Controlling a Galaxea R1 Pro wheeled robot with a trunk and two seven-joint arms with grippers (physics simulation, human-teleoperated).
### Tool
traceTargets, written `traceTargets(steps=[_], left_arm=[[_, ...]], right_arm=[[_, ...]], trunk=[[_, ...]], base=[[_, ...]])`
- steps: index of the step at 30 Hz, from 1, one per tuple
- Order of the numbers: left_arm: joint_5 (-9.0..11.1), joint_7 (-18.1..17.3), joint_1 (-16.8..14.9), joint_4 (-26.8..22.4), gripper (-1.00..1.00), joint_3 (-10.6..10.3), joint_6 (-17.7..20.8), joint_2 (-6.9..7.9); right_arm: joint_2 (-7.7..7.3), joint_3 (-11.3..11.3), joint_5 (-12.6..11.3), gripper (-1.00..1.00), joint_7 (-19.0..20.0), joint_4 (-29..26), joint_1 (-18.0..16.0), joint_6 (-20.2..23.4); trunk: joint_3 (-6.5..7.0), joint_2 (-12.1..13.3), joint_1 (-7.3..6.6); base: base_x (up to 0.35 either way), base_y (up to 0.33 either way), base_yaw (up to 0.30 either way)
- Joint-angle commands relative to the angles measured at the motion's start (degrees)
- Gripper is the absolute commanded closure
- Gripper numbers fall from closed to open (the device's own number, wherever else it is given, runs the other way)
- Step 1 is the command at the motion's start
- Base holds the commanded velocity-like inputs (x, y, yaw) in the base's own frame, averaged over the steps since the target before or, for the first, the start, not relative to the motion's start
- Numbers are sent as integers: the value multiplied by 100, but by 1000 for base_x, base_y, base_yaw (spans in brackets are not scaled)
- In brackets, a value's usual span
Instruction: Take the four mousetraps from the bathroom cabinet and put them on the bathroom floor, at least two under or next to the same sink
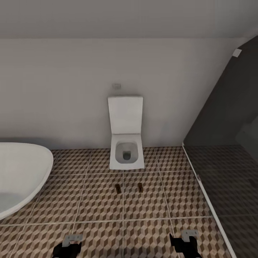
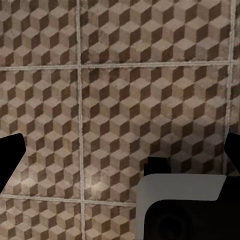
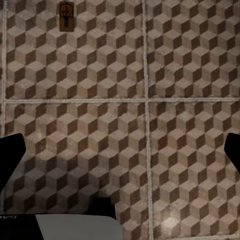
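Two small flat dark-brown mousetraps (image 1: 117, 189) (image 1: 140, 186) lie on the cube-patterned brown-beige tiled bathroom floor (image 1: 100, 208), just in front of the white square toilet (image 1: 126, 150), w/ rounded white bathtub (image 1: 21, 175) at left. Left end effector (image 1: 68, 247) & right end effector (image 1: 186, 243) hang released, empty. Apparently two traps still to fetch; no sink nearby.

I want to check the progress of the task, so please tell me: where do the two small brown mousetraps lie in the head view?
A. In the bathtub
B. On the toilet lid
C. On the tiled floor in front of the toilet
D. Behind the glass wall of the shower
C: both mousetraps lie on the patterned floor just in front of the toilet, side by side.
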Motion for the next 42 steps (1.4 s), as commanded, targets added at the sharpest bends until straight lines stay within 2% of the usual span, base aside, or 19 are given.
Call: traceTargets(steps=[1,42], left_arm=[[28,9,-8,21,-100,-49,-35,-3],[28,8,-7,22,-100,-49,-35,-12]], right_arm=[[0,50,-34,-100,-20,5,-3,-13],[7,50,-34,-100,-20,4,-4,-13]], trunk=[[1,-9,3],[369,-9,3]], base=[[0,0,0],[0,0,0]])
